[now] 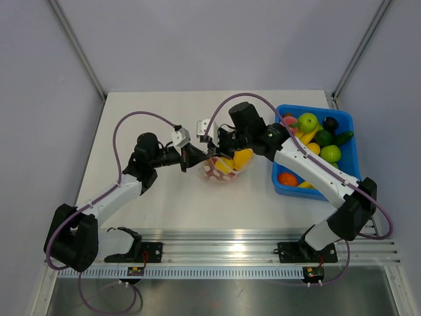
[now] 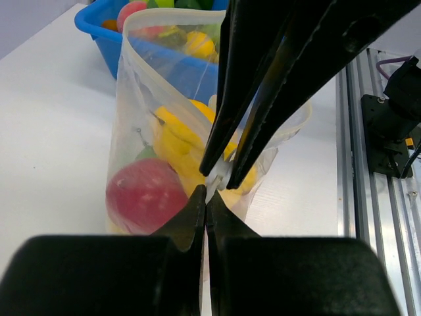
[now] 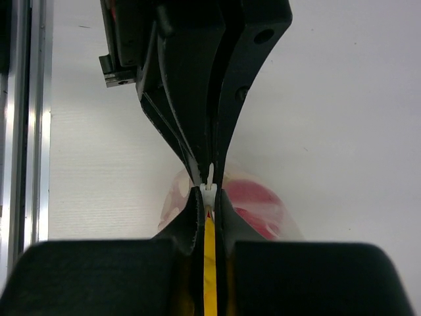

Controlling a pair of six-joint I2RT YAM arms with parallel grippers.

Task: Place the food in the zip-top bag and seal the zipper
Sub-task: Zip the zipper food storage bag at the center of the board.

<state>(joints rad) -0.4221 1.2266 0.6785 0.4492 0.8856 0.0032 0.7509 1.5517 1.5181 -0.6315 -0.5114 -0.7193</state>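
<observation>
Sealing now: my left hand (image 2: 206, 196) and right hand (image 3: 209, 196) both pinch the zipper (image 3: 210, 175) at 1 end of the filled zip-top bag (image 2: 131, 105) beside the blue bin (image 1: 279, 187), so next I reckon 1 should slide along it.

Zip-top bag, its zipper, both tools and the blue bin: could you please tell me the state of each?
zip-top bag, upright, holding red and yellow food.
zipper, mostly open, pinched at one end.
left tool, shut on the zipper.
right tool, shut on the zipper.
blue bin, holding more food.
</observation>
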